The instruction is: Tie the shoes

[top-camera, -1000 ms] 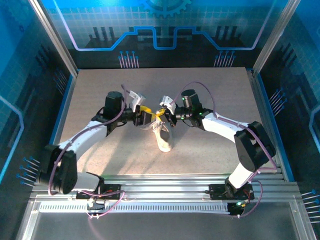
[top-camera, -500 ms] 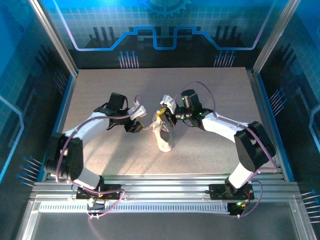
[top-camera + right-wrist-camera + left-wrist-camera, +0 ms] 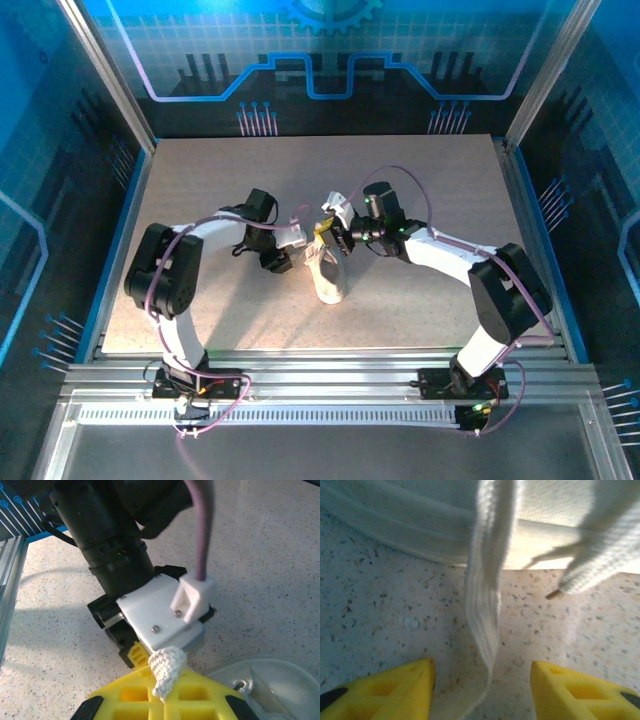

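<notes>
Lying straight ahead of left gripper (image 3: 481, 682): loose lace strand (image 3: 484, 605), long axis running from sneaker (image 3: 328, 282) sole back between parted fingers. Sneaker mid-table, lengthwise near-far. Right gripper (image 3: 164, 692) pinched tight on second lace (image 3: 165, 666) at far end.

light: bright, blue-tinted | shadows: soft | left wrist: lace (image 3: 485, 605) blurred, glare behind

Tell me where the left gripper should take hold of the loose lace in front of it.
Take the lace on its flat lower stretch, clear of the sneaker's sole. The strand runs lengthwise between the open fingers of the left gripper, so advance straight along it and close across its narrow width.
</notes>
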Robot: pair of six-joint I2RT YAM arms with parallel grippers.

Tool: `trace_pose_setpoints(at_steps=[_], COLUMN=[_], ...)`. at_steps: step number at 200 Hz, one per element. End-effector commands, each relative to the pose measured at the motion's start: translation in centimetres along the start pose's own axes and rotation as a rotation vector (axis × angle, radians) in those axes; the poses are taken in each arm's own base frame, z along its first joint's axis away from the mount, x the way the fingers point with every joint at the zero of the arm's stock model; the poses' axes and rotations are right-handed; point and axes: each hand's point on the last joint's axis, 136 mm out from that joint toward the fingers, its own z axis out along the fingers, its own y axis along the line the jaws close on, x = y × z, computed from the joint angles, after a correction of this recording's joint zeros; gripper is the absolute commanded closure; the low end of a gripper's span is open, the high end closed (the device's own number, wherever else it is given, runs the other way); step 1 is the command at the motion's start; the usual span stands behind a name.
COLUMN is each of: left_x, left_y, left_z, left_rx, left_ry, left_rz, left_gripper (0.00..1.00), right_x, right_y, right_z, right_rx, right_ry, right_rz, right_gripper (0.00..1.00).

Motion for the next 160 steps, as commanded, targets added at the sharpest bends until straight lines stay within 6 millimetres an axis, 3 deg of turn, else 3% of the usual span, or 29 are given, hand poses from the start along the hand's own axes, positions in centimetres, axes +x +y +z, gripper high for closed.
trace_pose_setpoints(at_steps=[1,11,24,47,87,108,129,160], left_x=[0.9,0.9,1.0,0.3,-3.5,-4.7,-5.9,-7.9], left_y=[0.3,0.3,0.2,-0.3,-2.2,-3.6,-5.1,-7.5], left_z=[0.7,0.7,0.5,-1.7,-8.1,-10.3,-10.8,-8.8], left_rx=[0.026,0.039,0.048,0.041,0.037,0.054,0.08,0.127], left_ry=[0.09,0.101,0.107,0.066,-0.08,-0.137,-0.194,-0.296], left_rz=[0.015,-0.006,-0.027,-0.116,-0.368,-0.509,-0.688,-1.012], left_gripper=[0.56,0.69,1.0,1.0,1.0,1.0,1.0,1.0], right_x=[-0.8,-0.9,-1.1,-1.0,-0.6,-0.2,-0.2,-0.2], right_y=[0.6,0.6,0.4,0.0,-0.8,-1.6,-2.0,-2.5], right_z=[-0.2,-0.2,-0.2,-0.1,0.1,0.2,0.4,0.4], right_rx=[-0.006,-0.004,0.003,0.02,0.04,0.061,0.071,0.09], right_ry=[-0.022,-0.023,-0.024,0.001,0.044,0.063,0.068,0.065], right_rz=[-0.001,0.003,0.011,0.055,0.158,0.23,0.264,0.308], right_gripper=[1.0,1.0,1.0,1.0,1.0,1.0,1.0,1.0])
